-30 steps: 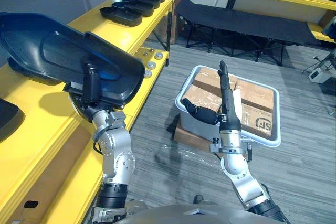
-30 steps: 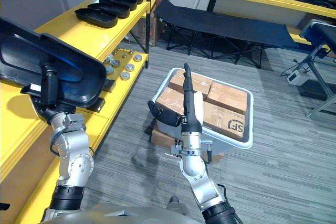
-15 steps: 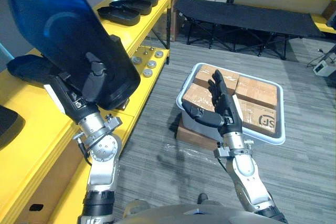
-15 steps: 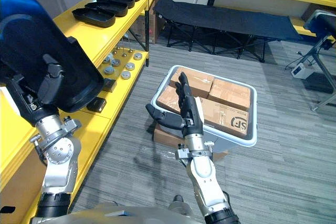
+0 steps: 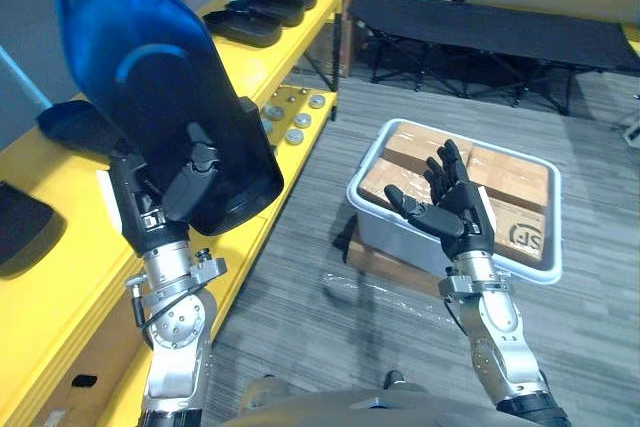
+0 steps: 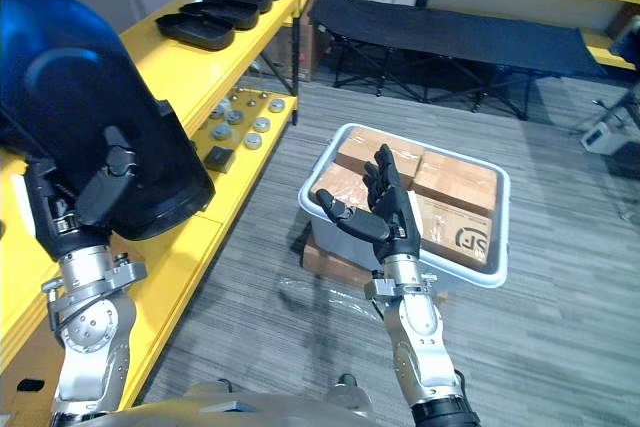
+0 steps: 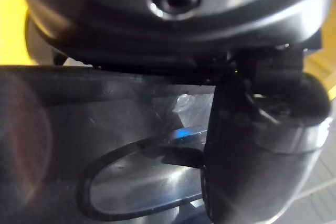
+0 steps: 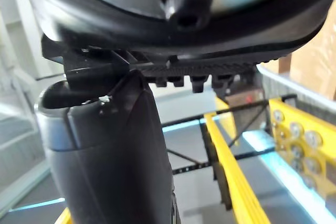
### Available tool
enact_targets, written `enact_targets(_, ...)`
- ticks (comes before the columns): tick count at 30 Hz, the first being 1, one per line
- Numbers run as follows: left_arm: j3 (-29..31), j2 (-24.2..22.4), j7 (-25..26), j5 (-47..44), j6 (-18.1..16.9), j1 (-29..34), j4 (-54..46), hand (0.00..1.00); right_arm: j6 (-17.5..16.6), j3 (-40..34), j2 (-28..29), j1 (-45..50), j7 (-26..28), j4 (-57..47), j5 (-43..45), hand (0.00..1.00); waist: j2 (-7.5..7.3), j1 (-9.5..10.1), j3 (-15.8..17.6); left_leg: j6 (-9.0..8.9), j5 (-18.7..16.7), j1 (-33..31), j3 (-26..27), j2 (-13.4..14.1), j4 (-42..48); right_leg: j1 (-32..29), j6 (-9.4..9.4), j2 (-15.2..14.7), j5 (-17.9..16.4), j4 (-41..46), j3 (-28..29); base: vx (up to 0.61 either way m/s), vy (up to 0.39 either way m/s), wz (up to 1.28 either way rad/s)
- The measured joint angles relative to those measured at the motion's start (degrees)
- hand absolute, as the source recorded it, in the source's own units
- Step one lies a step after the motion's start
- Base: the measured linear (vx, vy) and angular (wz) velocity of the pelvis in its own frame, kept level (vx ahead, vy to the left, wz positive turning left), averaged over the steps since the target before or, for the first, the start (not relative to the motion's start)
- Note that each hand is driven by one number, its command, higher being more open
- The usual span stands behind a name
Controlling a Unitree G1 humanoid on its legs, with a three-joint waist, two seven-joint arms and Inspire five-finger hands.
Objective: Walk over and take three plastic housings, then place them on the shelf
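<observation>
Glossy black plastic housing (image 5: 160, 117), a big scoop-shaped shell, is clamped in the left hand (image 5: 198, 165). It stands tall above the fingers, right by the yellow metal shelf (image 5: 60, 277). The left wrist view gives you what the eye views also show: the thumb pressed flat on that shiny shell. Right hand (image 5: 455, 219) holds nothing, fingers spread wide, with a grey plastic bin (image 5: 385, 235) of cardboard boxes (image 5: 515, 172) just behind them. More black housings (image 5: 270, 12) sit on the shelf far beyond the left fingers. Grey striped carpet (image 5: 300, 277), black folding cot (image 5: 480, 22) at the back.
</observation>
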Motion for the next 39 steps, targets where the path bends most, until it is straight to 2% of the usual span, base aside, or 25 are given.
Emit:
enact_targets(2,3.14,-1.17,-0.54,-0.06,-0.61,0.54,-2.84,0.0,0.01,2.98,0.17,-0.63,1.74,0.62,-0.12,1.0,0.22,1.96,0.11,-0.03,0.66,-1.06,-2.63,-0.28,-0.19,0.62,0.07,0.0,-0.29,0.0,-2.63,0.0,-0.027,0.58)
enact_targets(5,6.96,-2.76,-1.68,-1.14,-1.23,2.85,-4.94,0.0,0.11,5.61,-0.07,-3.79,3.48,2.48,-4.94,1.0,0.17,3.88,0.14,-0.44,1.75,-1.03,-5.5,-0.73,-1.05,2.15,0.49,-0.08,-0.87,0.09,-5.59,0.02,-0.028,0.54)
enact_targets(9,12.15,-3.07,-4.29,-1.36,-1.26,7.47,-4.86,0.0,0.11,6.26,-2.13,-10.45,5.04,2.74,-5.94,1.0,-0.2,7.16,0.35,-0.62,2.22,-1.05,-8.85,-1.27,-1.14,4.03,0.73,-0.17,-2.22,0.57,-8.95,0.0,-0.016,0.45)
enact_targets(13,14.68,-3.1,-8.38,-4.5,-1.28,9.38,-4.67,0.0,0.75,5.81,-2.33,-12.37,4.99,2.74,-5.06,1.0,-0.7,8.15,1.13,-0.1,2.84,-1.13,-11.95,-2.29,-0.66,5.22,1.07,-1.57,-5.76,5.44,-12.51,0.03,-0.012,0.5)
enact_targets(16,14.54,-3.11,-13.14,-6.87,-2.31,9.22,-4.68,0.0,1.38,5.09,-2.09,-11.26,4.72,2.74,-5.21,1.0,-0.32,8.12,1.83,1.35,3.67,-3.01,-12.23,-3.36,-0.01,6.77,1.21,-2.34,-7.1,5.42,-16.48,-0.03,-0.005,0.64)
enact_targets(18,14.06,-3.19,-16.21,-8.46,-3.62,9.22,-4.69,0.0,1.4,4.98,-2.04,-10.36,3.85,2.75,-5.58,1.0,0.12,8.83,2.17,1.71,4.07,-3.73,-12.32,-3.72,-0.15,6.73,1.34,-2.63,-7.18,5.56,-17.25,-0.01,0.022,0.4)
enact_targets(21,13.57,-3.11,-19.51,-10.81,-4.81,9.19,-4.69,0.0,1.39,4.96,-1.99,-10.14,3.85,2.72,-7.56,1.0,0.33,8.54,2.46,1.95,4.13,-4.1,-12.33,-4.94,-0.06,6.5,2.21,-3.92,-8.47,7.43,-16.85,0.0,0.039,0.26)
enact_targets(24,10.14,-3.03,-21.58,-13.8,-5.09,8.31,-4.68,0.0,1.35,3.61,-0.45,-7.08,4.02,1.18,-7.57,1.0,-0.71,6.79,2.34,1.93,4.59,-4.9,-12.49,-6.66,0.15,4.87,1.75,-4.16,-12.23,11.62,-10.53,0.01,0.001,0.46)
enact_targets(28,6.39,-2.35,-21.16,-13.5,-5.11,5.62,-4.12,0.0,1.31,3.51,0.32,-5.56,4.58,1.13,-7.62,1.0,-1.66,5.58,2.67,1.59,5.37,-5.59,-12.63,-7.72,0.92,4.37,2.04,-4.62,-12.47,12.89,-7.05,0.03,0.0,0.3)
enact_targets(32,5.16,-1.47,-20.81,-12.79,-5.09,5.13,-4.13,0.0,0.89,3.72,1.3,-5.59,6.95,1.13,-7.69,1.0,-1.58,5.65,2.85,1.58,5.32,-5.8,-9.13,-6.33,2.05,4.52,2.2,-3.4,-11.7,10.72,-5.21,-0.03,-0.011,-0.17)
enact_targets(39,5.1,-2.02,-18.0,-12.54,-5.08,6.18,-3.24,0.0,-0.14,4.64,0.71,-5.26,10.47,1.11,-7.7,1.0,-0.6,4.47,4.64,1.91,4.58,-5.92,-7.62,-4.3,3.21,4.35,0.97,-1.7,-12.0,10.97,-4.14,-0.11,-0.023,-0.09)
